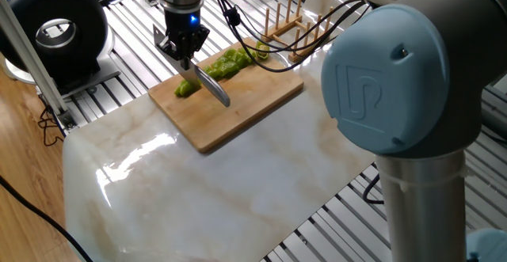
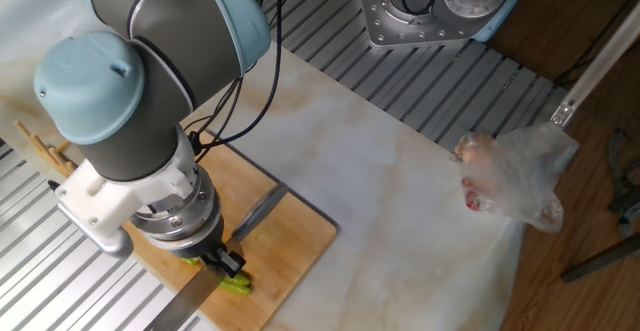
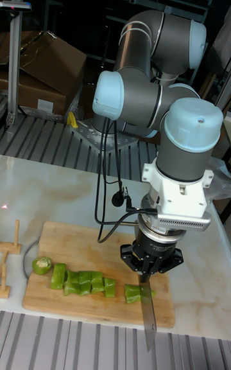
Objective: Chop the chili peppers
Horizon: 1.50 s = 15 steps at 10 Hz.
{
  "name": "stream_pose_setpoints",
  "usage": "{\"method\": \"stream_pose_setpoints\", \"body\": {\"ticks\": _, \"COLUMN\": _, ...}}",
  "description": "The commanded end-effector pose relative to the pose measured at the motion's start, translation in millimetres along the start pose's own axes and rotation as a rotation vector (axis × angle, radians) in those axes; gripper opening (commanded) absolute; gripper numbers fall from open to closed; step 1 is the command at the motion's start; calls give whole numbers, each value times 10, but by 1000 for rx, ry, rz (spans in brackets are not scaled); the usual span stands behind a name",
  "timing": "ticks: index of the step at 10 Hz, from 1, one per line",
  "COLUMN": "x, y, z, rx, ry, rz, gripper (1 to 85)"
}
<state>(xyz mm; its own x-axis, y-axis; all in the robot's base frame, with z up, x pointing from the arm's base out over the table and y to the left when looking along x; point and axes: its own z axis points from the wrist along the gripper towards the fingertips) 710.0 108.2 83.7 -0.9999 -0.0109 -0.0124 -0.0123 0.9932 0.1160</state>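
Light-green chili peppers (image 3: 83,282) (tan cutting board (image 3: 77,241), veined white table (image 1: 198,191))

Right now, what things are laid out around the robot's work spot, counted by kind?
Wooden cutting board: 1
Knife, held in the gripper: 1
Chili peppers, one cut into pieces: 1
Wooden rack: 1
Plastic bag: 1
Total: 5

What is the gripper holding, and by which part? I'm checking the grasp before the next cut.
The gripper holds a knife, clamped on its blade just ahead of the handle; the blade slants down over the cutting board across the end piece of chili pepper.
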Motion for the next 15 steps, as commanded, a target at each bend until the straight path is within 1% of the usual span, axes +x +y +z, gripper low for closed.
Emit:
{"method": "stream_pose_setpoints", "body": {"ticks": 1, "x": 6, "y": 8, "z": -45, "rx": -12, "ry": -2, "rz": 2, "gripper": 13}}
{"method": "stream_pose_setpoints", "body": {"ticks": 3, "x": 23, "y": 40, "z": -87, "rx": -16, "ry": -1, "rz": 5, "gripper": 13}}
{"method": "stream_pose_setpoints", "body": {"ticks": 4, "x": 24, "y": 72, "z": -91, "rx": -27, "ry": -1, "rz": 10, "gripper": 13}}
{"method": "stream_pose_setpoints", "body": {"ticks": 7, "x": 21, "y": 89, "z": -77, "rx": -30, "ry": -1, "rz": 13, "gripper": 13}}
{"method": "stream_pose_setpoints", "body": {"ticks": 10, "x": -12, "y": 33, "z": 11, "rx": -6, "ry": -5, "rz": 18, "gripper": 13}}
{"method": "stream_pose_setpoints", "body": {"ticks": 13, "x": -12, "y": 28, "z": 35, "rx": -1, "ry": -7, "rz": 19, "gripper": 13}}
{"method": "stream_pose_setpoints", "body": {"ticks": 15, "x": -16, "y": -18, "z": 79, "rx": 13, "ry": -7, "rz": 22, "gripper": 13}}
